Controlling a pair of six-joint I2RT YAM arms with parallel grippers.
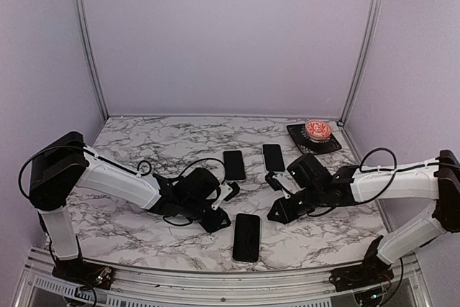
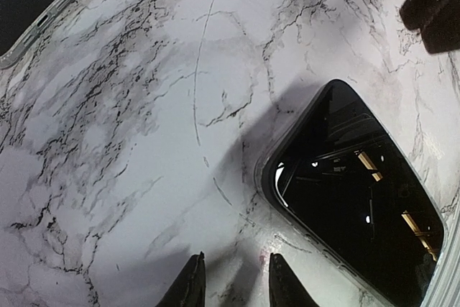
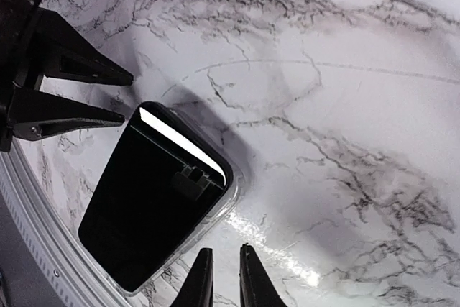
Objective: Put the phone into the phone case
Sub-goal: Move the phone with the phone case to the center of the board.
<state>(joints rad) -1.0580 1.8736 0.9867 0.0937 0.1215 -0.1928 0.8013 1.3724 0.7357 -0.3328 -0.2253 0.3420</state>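
I find the left gripper (image 2: 233, 287) narrowly parted and the right gripper (image 3: 226, 282) barely parted, both empty; pressing the phone (image 3: 154, 203) just ahead risks skidding its phone case (image 3: 233, 190) over the slick table (image 3: 345, 106).

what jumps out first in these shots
A glossy black phone with a clear rim lies near the front edge of the white marble table. Both arms bend low on either side of it, and the left arm's fingers and right arm's fingers are empty. Further back at centre lie another dark phone and a third phone beside it, and a red-and-white bowl sits on a dark tray in the far right corner.
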